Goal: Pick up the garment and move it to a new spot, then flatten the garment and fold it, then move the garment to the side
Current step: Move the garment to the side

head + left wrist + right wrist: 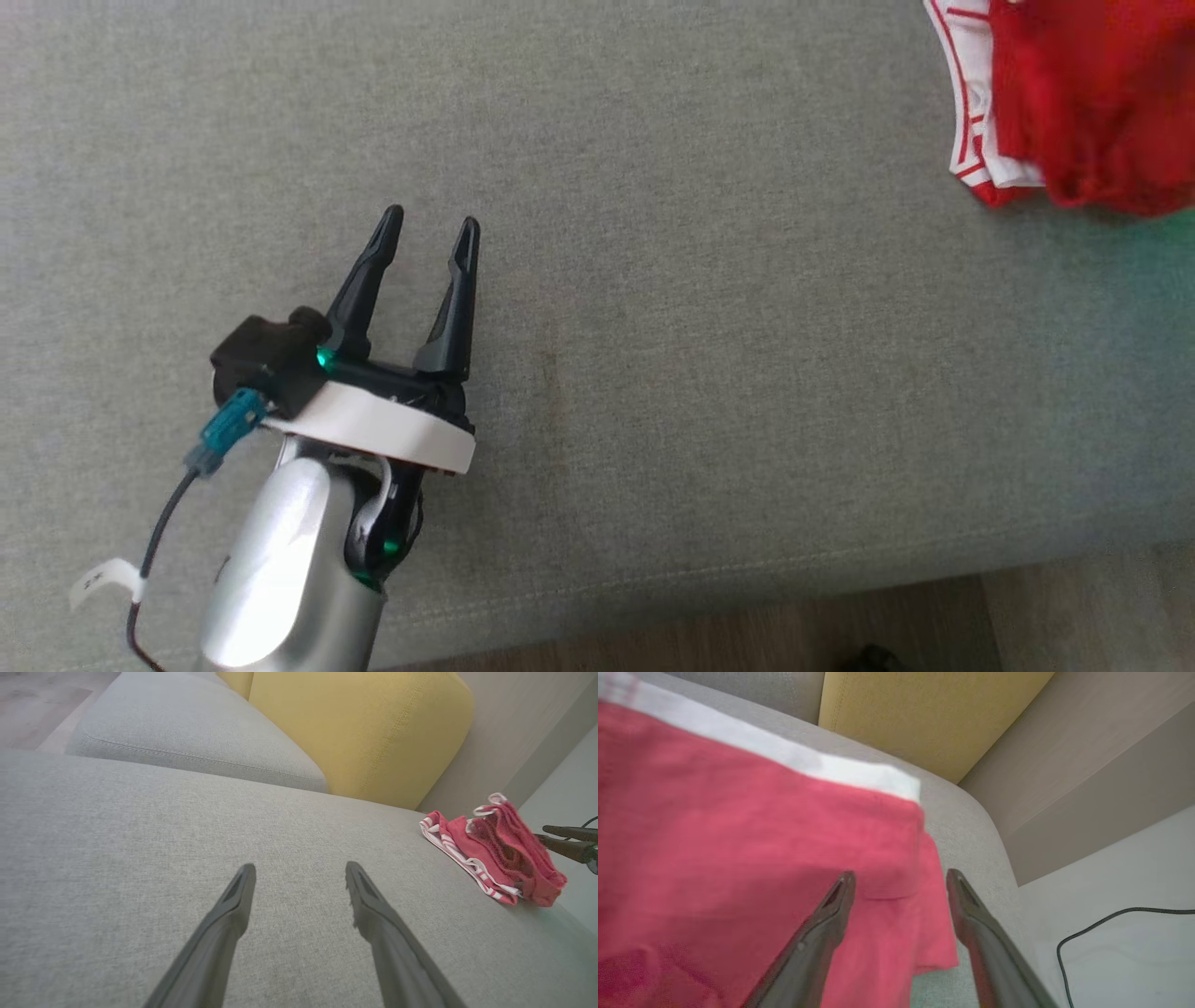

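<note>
Garment (467, 854) near yellow cushion (364, 732), on sofa (140, 835)

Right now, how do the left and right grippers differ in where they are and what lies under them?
The left gripper sits over bare grey sofa cushion, far from the red garment. The right gripper is right at the garment, with red cloth showing between its fingers near the cushion's edge. Both are open.

Head cam looks steeply down on the grey seat (747, 373). Left wrist cam sits low, skimming it toward the yellow cushion (364, 732). Right wrist cam's nearly on the red garment (738, 858), which all three catch.
</note>
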